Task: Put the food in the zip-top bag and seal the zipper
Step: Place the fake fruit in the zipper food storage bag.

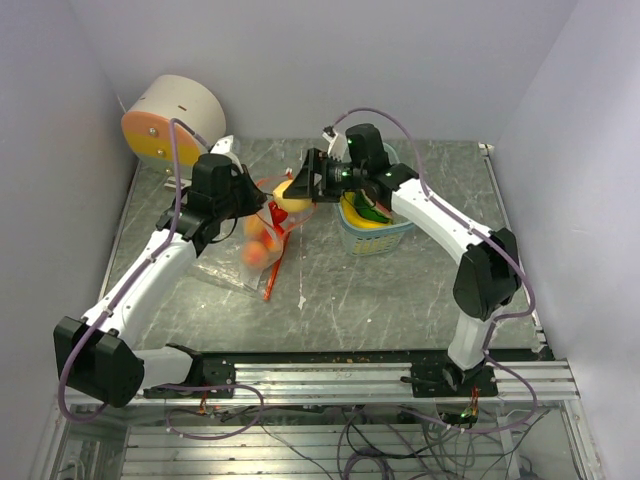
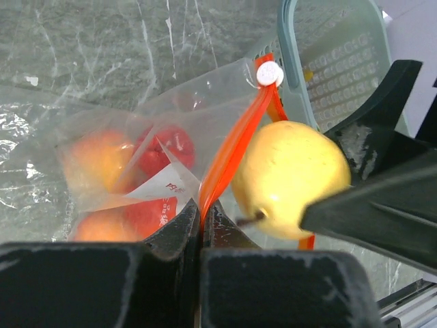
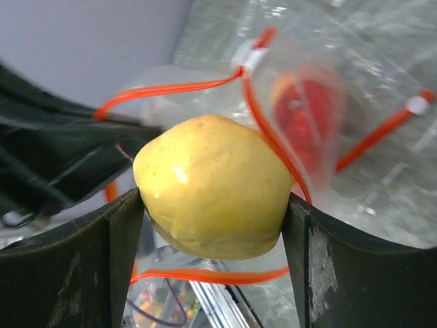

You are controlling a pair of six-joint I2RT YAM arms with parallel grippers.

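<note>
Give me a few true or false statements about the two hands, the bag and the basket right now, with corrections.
1. The right hand holds a yellow fruit between its fingers. True.
2. The zip-top bag is empty. False: at least one peach and a red piece are already inside.
3. The left hand is pinching the bag's orange zipper strip. True.
4. The banana is inside the bag. False: it lies in the pale blue basket.

Red fruit blurry inside the bag; basket half under right arm
</note>
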